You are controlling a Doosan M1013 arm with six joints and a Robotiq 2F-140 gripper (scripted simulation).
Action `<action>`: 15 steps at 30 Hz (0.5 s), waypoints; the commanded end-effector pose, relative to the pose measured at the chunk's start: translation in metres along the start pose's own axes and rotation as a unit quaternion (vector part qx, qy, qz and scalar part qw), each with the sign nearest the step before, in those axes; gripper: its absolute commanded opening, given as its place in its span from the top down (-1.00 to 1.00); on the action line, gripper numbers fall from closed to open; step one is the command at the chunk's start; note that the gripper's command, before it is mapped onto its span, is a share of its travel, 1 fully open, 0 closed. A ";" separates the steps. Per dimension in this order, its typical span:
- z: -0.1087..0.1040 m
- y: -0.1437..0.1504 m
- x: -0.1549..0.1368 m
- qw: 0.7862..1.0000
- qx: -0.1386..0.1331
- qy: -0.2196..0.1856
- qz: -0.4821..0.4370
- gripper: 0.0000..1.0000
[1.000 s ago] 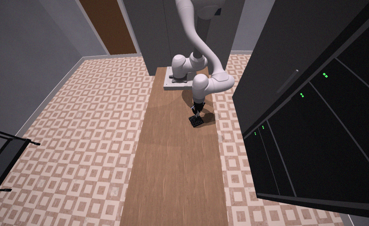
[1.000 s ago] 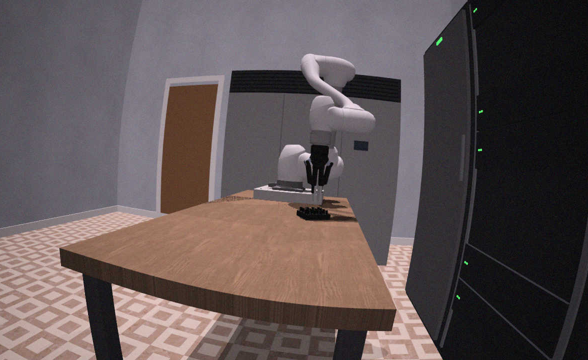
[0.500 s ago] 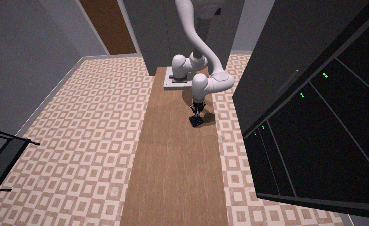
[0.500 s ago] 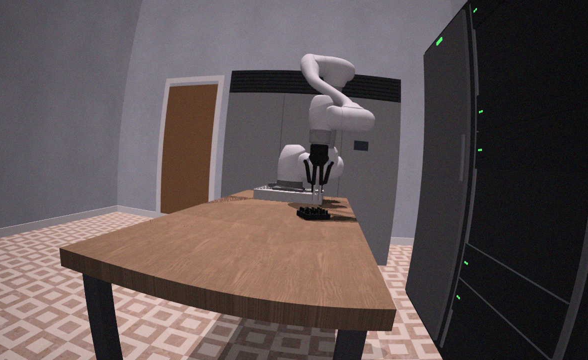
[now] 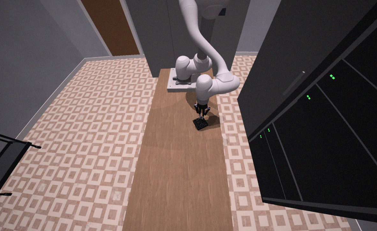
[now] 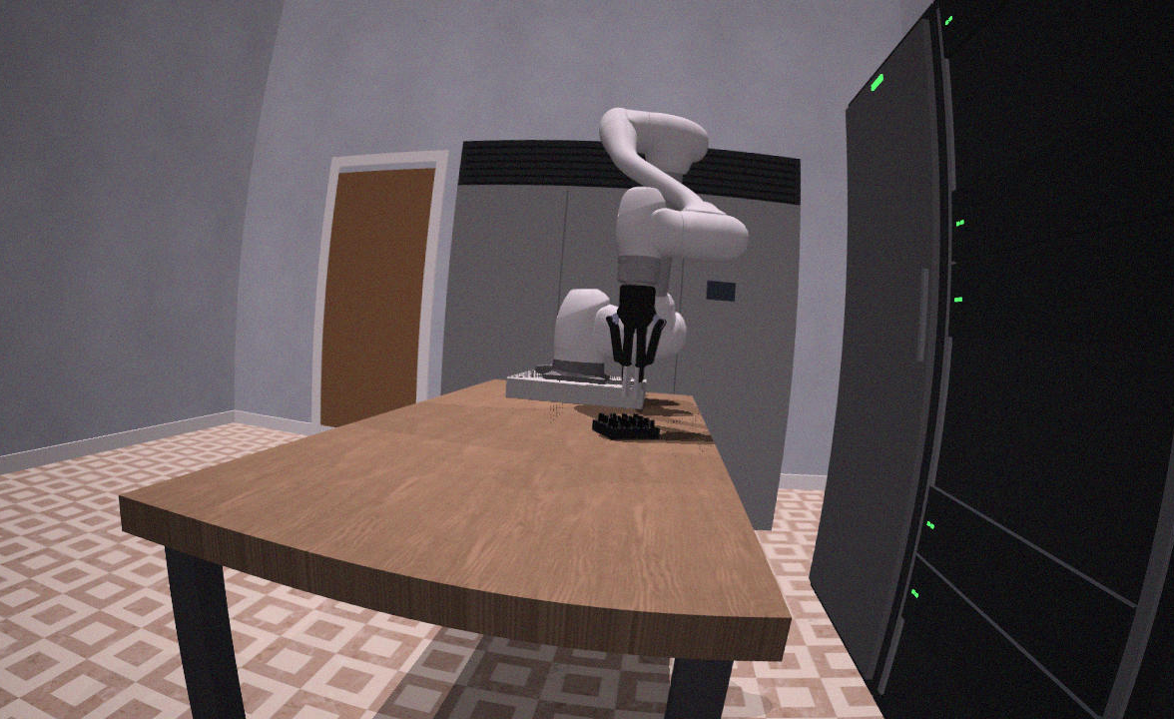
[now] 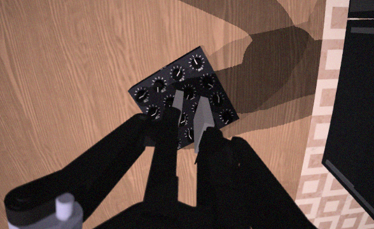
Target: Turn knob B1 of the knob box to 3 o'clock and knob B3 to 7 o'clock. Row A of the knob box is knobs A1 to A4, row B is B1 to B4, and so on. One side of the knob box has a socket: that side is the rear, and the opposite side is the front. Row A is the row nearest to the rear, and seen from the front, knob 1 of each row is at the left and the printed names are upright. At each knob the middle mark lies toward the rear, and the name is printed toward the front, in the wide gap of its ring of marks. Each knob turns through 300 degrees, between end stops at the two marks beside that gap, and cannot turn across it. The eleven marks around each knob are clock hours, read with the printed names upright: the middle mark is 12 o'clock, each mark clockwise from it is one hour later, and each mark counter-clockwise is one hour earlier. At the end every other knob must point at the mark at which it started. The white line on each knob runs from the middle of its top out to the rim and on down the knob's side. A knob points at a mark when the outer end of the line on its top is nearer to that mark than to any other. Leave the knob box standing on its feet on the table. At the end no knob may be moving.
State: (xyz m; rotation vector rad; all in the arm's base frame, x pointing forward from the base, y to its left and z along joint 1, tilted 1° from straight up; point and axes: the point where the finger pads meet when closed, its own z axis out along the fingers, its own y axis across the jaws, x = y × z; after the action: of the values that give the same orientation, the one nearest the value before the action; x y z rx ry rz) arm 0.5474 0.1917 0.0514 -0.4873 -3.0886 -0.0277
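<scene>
The black knob box (image 5: 201, 123) (image 6: 627, 432) (image 7: 186, 60) stands flat on the table, with its rear edge toward the upper left in the wrist view. Knob B3 (image 7: 189, 91) shows there between and just beyond the fingertips; its line points down the picture, near 7 o'clock. Knob B1 (image 7: 153, 112) shows left of the fingers; its line seems to point rightward, near 3 or 4 o'clock, too blurred to be sure. My gripper (image 5: 201, 117) (image 6: 634, 395) (image 7: 188, 105) is open by a narrow gap, empty, above the box. The fingers hide several row C and D knobs.
The wooden table (image 5: 178, 172) (image 6: 448, 500) (image 7: 63, 63) carries the arm's base plate (image 5: 181, 89) (image 6: 542, 387) behind the box. A tall black cabinet (image 5: 313, 149) (image 6: 1020, 358) (image 7: 359, 111) stands beyond the table's right edge. The arm's shadow falls beside the box.
</scene>
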 end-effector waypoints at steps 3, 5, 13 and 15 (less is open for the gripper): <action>-0.003 0.000 0.000 0.993 0.005 -0.003 0.117 0.77; -0.004 0.000 0.000 0.988 0.005 -0.004 0.157 0.77; -0.007 0.000 0.000 0.957 0.004 -0.004 0.292 0.77; -0.008 0.000 0.000 0.944 0.004 -0.004 0.329 0.77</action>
State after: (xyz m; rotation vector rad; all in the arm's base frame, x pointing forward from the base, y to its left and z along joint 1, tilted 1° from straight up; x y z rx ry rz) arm 0.5475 0.1914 0.0576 -1.3129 -2.8332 -0.0204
